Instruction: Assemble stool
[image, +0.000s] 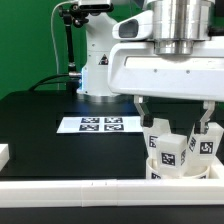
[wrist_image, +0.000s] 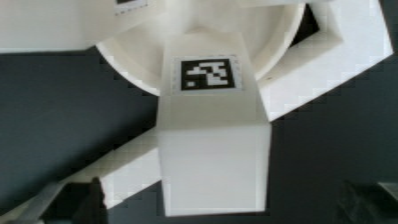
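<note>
gripper (image: 176, 119) wide open above stool (image: 180, 160) with legs (wrist_image: 214, 130) attached

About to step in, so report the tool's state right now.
Tool: open, its fingers standing apart on either side of the white plastic tagged stool legs, gripping nothing.

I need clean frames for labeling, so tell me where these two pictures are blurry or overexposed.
Exterior view: soft throughout, the white arm housing washed out, yet the marker board tags stay legible. Wrist view: the leg tag is sharp, the leg's near end blurs, and the dark fingers at the corners are out of focus.
</note>
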